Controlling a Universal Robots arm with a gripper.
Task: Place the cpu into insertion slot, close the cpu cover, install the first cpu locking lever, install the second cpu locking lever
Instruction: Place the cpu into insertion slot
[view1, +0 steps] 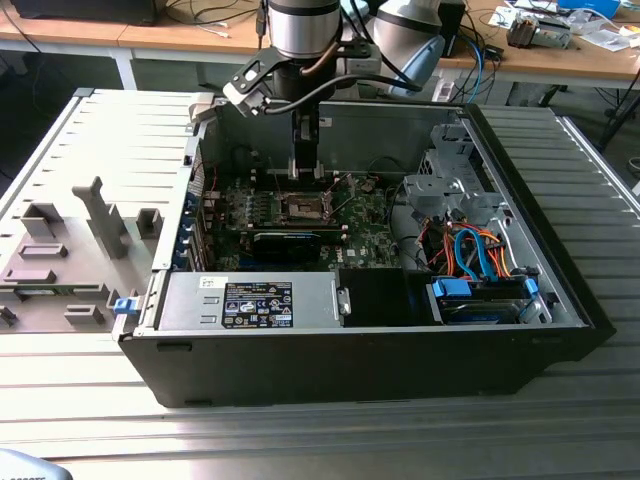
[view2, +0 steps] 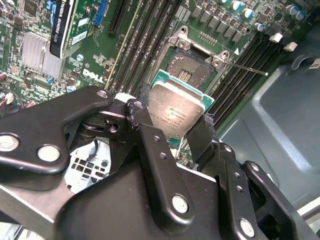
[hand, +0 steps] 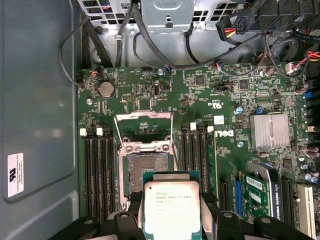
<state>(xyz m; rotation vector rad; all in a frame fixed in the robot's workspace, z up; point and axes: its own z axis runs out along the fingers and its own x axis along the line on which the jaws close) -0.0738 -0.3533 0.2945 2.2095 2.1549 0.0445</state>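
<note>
In both wrist views my gripper (view2: 175, 112) (hand: 172, 202) is shut on the cpu (view2: 176, 114) (hand: 171, 207), a flat square chip with a dull silver top and a green edge, one black finger at each side. The cpu hangs just above the green motherboard (hand: 200, 95), beside the insertion slot (hand: 147, 167) (view2: 192, 67), whose dark centre lies bare. The cpu cover (hand: 145, 115), a thin silvery frame, stands raised at the slot's far end. Thin wire levers (hand: 116, 132) (view2: 247, 68) stick out beside it. In the exterior view my gripper (view1: 305, 170) hangs inside the open computer case over the slot (view1: 303, 208).
Black memory slots (hand: 97, 170) flank the socket on both sides. A graphics card (hand: 262, 187) and a finned heatsink (hand: 270, 131) stand near it. Loose cables (hand: 105, 50) run along the board's edge, coloured cables (view1: 470, 250) fill the drive bay, and a power supply (view1: 255, 300) sits at the case front.
</note>
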